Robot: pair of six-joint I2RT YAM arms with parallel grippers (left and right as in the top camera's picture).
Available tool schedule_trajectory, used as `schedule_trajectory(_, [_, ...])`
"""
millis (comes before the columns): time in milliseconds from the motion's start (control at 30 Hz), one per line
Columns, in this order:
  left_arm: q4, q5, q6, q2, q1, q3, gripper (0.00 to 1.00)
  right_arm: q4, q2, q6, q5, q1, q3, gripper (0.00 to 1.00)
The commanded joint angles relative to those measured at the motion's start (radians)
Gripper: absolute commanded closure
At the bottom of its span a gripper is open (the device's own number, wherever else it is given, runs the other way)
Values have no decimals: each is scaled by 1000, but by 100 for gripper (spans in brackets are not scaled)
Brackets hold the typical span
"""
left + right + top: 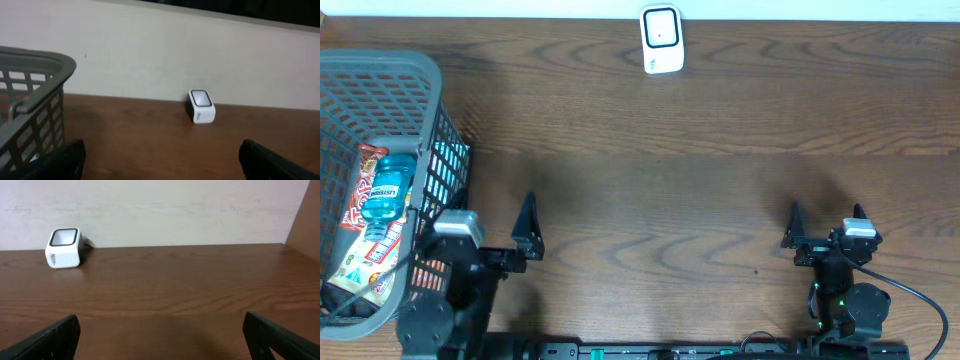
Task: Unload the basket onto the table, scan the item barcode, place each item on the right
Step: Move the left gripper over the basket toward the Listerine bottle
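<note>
Plainly, both pincers stand wide open and hold nothing. The left pincer point(167, 162) sits just beside the basket point(380, 60), and the right pincer point(827, 215) is well off to its right over the table point(650, 200). The items lie in the basket to the left pincer's left: a blue bottle point(388, 190) among snack packets point(365, 255). The scanner point(661, 40) stands far ahead of both pincers, roughly between them. The likely failures, as I judge them:
- A finger catches the mesh wall on reaching in and drags the basket.
- The round bottle rolls in the grip.
- The barcode ends up turned away from the scanner's window.
</note>
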Motion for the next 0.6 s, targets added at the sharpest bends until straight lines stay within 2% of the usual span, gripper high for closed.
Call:
schedule_trajectory(0, [-44,16,-9,93,-4,120,2,-3,-1,13,-5,8,-2,1])
schedule_trajectory(200, [-150,69,-5,212,-4,272,2,-3,-1,13,-5,8,-2,1])
schedule_trajectory(567, [-196,57,21,290,-4,269,2,-3,-1,13,-5,8,-2,1])
